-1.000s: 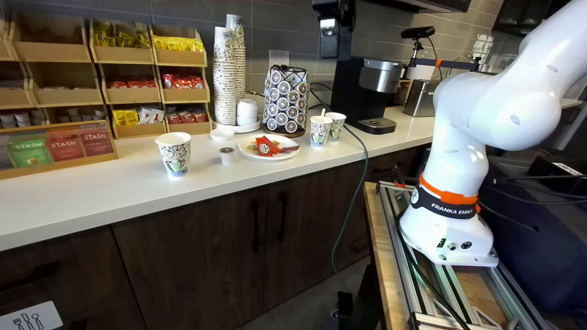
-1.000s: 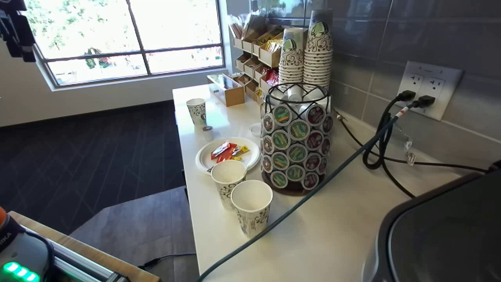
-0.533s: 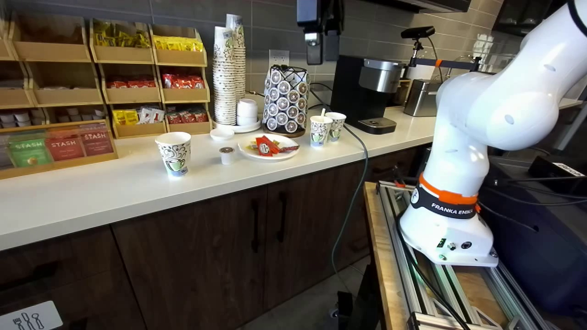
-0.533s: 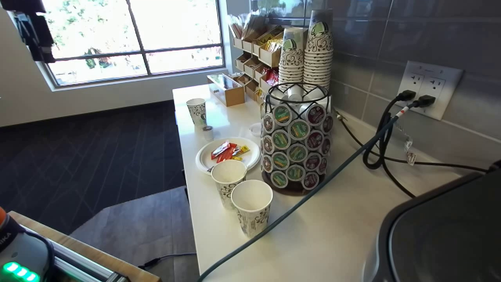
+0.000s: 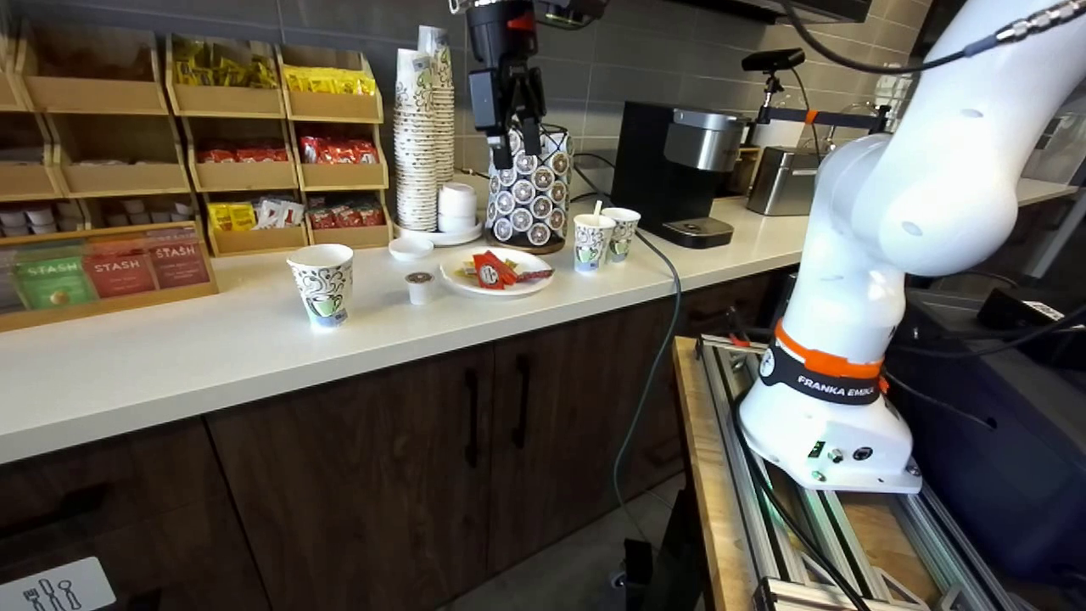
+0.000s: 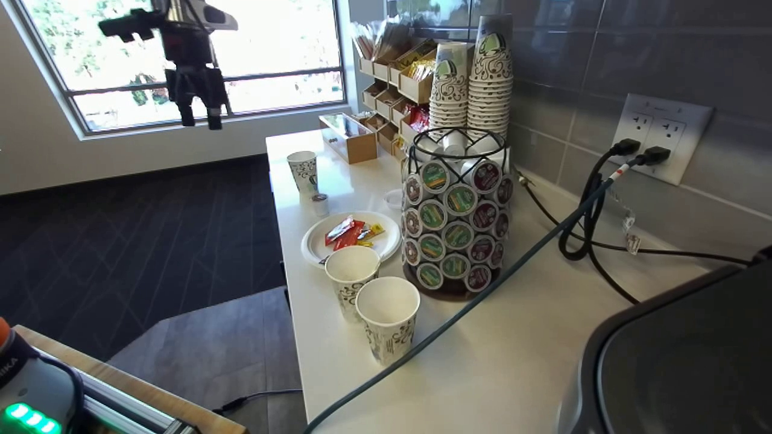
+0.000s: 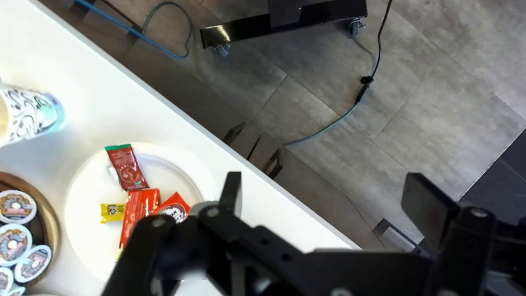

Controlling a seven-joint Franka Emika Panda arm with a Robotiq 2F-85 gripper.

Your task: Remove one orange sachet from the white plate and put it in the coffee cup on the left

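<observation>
While the gripper (image 6: pixel 202 122) hangs with its fingers spread around nothing, we judge the orange sachet (image 7: pixel 141 201) on the white plate (image 7: pixel 84 242) light, pliable and slick, best pinched across its narrow width, near the middle.

My base (image 5: pixel 836 433): white, green lights (image 6: pixel 34 418). Black FRANKA EMIKA band (image 5: pixel 816 381), orange strap (image 5: pixel 836 363) round its top; rounded white links (image 5: pixel 946 208) above. My gripper (image 6: pixel 201 122) is black, screw heads (image 7: pixel 213 212) showing.
</observation>
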